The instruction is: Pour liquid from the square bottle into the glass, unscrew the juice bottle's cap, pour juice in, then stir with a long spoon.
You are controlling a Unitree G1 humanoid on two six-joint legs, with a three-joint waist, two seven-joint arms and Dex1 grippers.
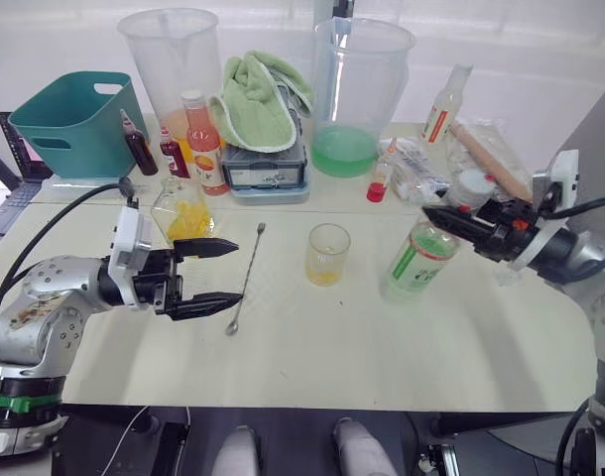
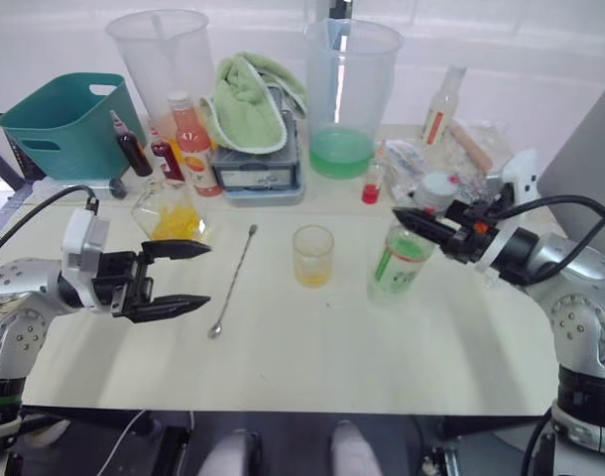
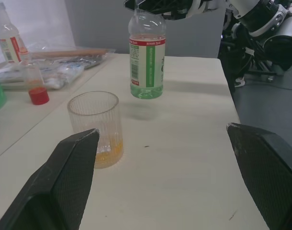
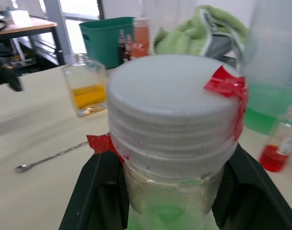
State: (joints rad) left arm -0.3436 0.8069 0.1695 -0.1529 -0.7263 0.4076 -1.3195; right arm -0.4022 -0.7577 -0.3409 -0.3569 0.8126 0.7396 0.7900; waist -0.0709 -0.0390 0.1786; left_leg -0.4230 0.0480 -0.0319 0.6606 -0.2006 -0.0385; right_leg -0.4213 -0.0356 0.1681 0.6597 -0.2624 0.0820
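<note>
The glass (image 1: 327, 254) is standing in the middle of the table (image 1: 412, 347), with a little yellow liquid at its bottom. The long spoon (image 1: 246, 279) is lying flat just to the left of the glass. The square bottle (image 1: 183, 210) is standing farther left of the glass. The left gripper (image 1: 215, 276) is being held spread wide, near the spoon, with nothing between its fingers. To the right of the glass, the juice bottle is being pinched at its neck by the right gripper (image 2: 410, 220). The cap (image 4: 172, 103) is sitting on the bottle, marked with red tape.
</note>
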